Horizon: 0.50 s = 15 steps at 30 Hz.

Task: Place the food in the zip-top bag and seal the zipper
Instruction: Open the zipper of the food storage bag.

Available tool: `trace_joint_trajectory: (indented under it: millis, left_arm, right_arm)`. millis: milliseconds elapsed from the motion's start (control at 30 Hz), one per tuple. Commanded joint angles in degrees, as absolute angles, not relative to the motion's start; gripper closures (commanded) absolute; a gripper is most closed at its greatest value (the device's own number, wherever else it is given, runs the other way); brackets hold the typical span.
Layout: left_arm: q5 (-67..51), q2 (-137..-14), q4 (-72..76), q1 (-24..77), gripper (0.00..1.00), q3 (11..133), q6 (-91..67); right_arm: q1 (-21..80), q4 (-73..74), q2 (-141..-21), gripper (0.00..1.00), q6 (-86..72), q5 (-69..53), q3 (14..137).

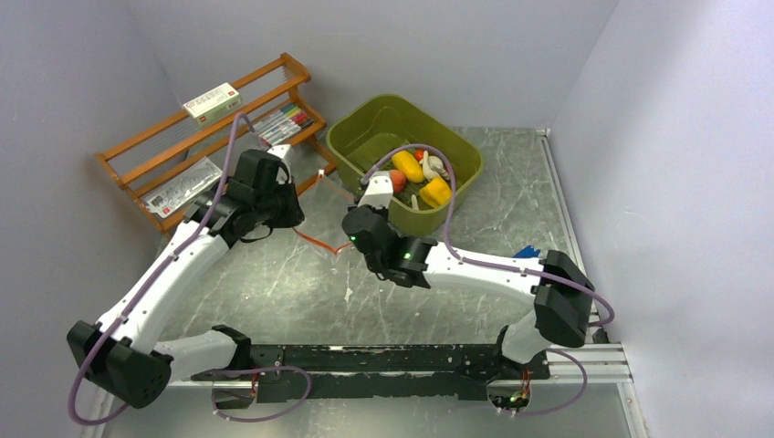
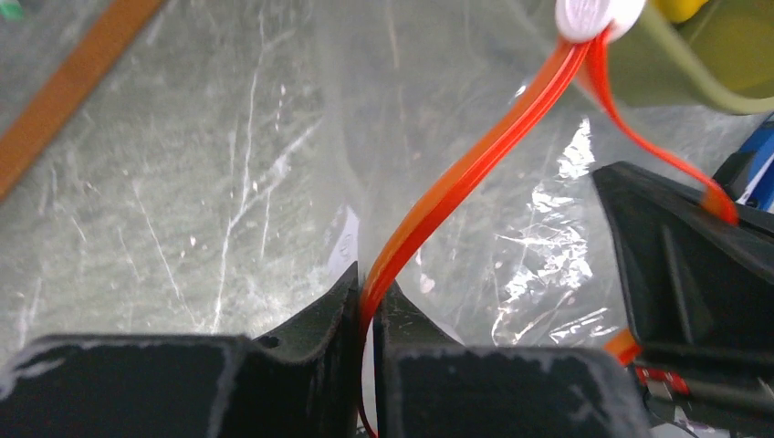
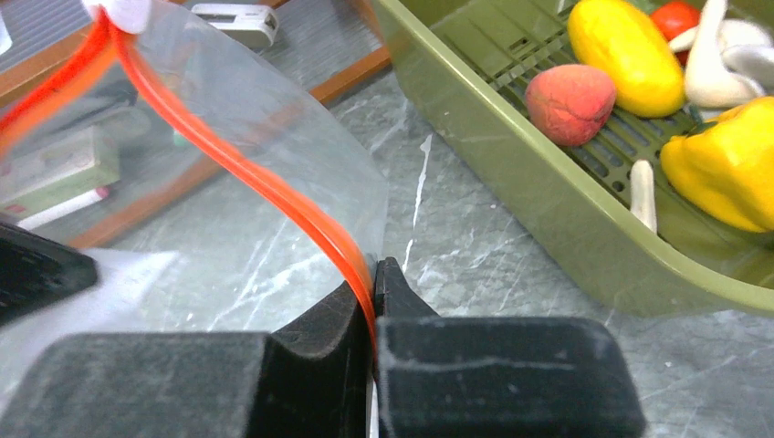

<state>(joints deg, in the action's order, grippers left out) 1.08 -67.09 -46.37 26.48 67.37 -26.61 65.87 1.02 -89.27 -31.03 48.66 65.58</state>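
Grey marbled table [image 1: 511, 182] under pale lavender walls [image 1: 657, 137] is what my overhead feed gives me, and above it, between the two arms, hangs the zip-top bag [image 2: 548, 237], clear and crinkled, lifted off the surface just left of the basket. Its zipper [image 2: 475, 164] shows as a bright orange strip that splits into two strands at a white slider [image 2: 598, 14]. On my left wrist feed one strand runs straight down into the left gripper [image 2: 368, 292], whose fingers are pressed together on it. The other strand bends away to the black body of the other arm at the right edge of that view. On my right wrist feed the right gripper [image 3: 374, 274] is likewise clamped tight on an orange strand, with the bag's film bulging up and to the left of it, so I read the mouth as held apart by its two lips. The food [image 3: 625, 55] lies in the olive-green basket [image 3: 548, 228] just beyond the right gripper: two yellow pieces, a red-orange round one, a white piece and a bit of red at the back. Further left, against the wall, I see a wooden rack [image 1: 164, 151] with coloured markers [image 1: 281, 123] on a shelf and a small box [image 1: 212, 100] on top.
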Motion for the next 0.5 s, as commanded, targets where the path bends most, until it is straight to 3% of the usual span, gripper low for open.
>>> trace_joint_trajectory:
  millis: [0, 167, 367, 467]
  left_arm:
    - [1.4, -61.7, -40.2, 26.8, 0.93, 69.9, -19.9]
    - [-4.2, -62.0, -37.4, 26.8, 0.93, 69.6, -17.2]
    - [-3.1, -65.0, -38.3, 26.8, 0.93, 66.5, -15.7]
    - [-2.3, -64.7, -37.0, 26.8, 0.93, 64.6, -15.6]
  right_arm:
    - [64.3, -6.2, -84.4, 1.0, -30.6, 38.5, 60.7]
    - [64.1, -8.0, -85.1, 1.0, -31.6, 31.0, 60.3]
    - [63.3, -6.7, -86.0, 0.85, -30.7, 27.1, 61.4]
    - [62.2, -3.9, -85.4, 0.7, -31.0, 26.4, 62.8]
